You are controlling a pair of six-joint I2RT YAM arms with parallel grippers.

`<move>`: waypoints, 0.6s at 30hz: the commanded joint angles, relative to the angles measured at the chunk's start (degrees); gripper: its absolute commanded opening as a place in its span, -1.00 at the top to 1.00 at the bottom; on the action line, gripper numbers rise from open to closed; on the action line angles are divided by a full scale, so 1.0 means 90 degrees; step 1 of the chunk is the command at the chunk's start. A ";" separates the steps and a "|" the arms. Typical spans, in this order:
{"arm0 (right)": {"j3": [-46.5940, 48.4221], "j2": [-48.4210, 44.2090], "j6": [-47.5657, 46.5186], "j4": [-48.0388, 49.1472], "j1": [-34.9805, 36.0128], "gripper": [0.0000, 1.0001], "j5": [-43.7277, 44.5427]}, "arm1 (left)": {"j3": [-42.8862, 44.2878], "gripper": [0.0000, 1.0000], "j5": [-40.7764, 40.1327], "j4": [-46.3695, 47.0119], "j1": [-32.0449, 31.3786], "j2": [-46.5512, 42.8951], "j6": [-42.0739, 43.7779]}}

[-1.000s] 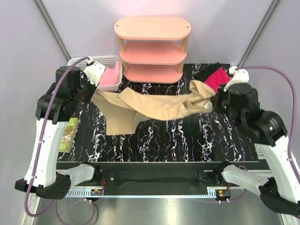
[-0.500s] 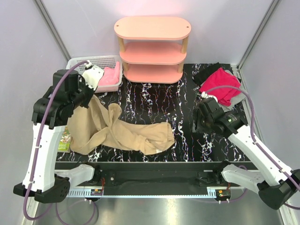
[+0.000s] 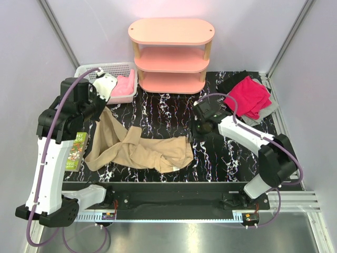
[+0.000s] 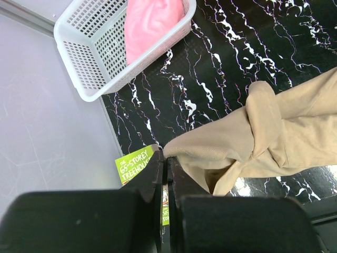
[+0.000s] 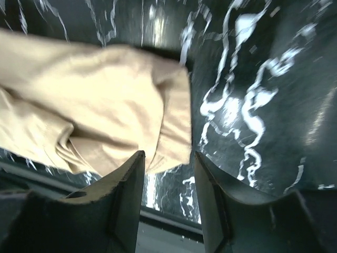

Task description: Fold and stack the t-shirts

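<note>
The tan-beige t-shirt (image 3: 142, 152) lay crumpled across the lower left of the black marbled surface (image 3: 231, 161), one end drawn up toward the left arm and the rest spread flat toward the middle of the frame. The left pincer (image 3: 103, 109) was clamped on that raised end; in the left wrist view its fingers (image 4: 158, 174) met tightly on a corner of the tan cloth (image 4: 247, 142), which trailed away to the right in a thick twisted fold. The right pincer (image 3: 194, 136) hung just above the shirt's right edge with its jaws apart and nothing between them; in the right wrist view the two dark fingers (image 5: 126, 179) framed the hem of the tan cloth (image 5: 105, 110) lying below them on the surface. In the upper right of the top view a magenta-red t-shirt (image 3: 251, 96) sat heaped on a black one (image 3: 229, 81) and a grey one (image 3: 267, 112). A light pink t-shirt (image 3: 124, 87) lay in the white mesh basket (image 3: 88, 69) at the upper left, beside a pink three-tier shelf (image 3: 171, 52). A green book (image 3: 78, 151) rested at the left edge of the surface, just beside the tan shirt.
</note>
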 commanded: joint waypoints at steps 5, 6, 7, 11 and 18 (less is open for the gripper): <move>-0.0454 -0.0275 0.0298 0.0499 0.0773 0.03 -0.0880 | -0.0061 1.00 0.0102 0.0310 0.0034 -0.0010 -0.0004; -0.0543 -0.0334 0.0347 0.0567 0.0889 0.03 -0.0919 | -0.0061 1.00 0.0122 0.0320 0.0034 0.0010 -0.0023; -0.0670 -0.0373 0.0435 0.0606 0.0968 0.03 -0.0987 | -0.0071 1.00 0.0132 0.0339 0.0034 0.0010 -0.0033; -0.0914 -0.0403 0.0475 0.0636 0.1290 0.06 -0.1202 | -0.0159 1.00 0.0132 0.0378 0.0034 -0.0019 -0.0053; -0.1306 -0.0198 0.0494 0.0889 0.1457 0.06 -0.1271 | -0.0227 1.00 0.0151 0.0398 0.0034 -0.0059 -0.0062</move>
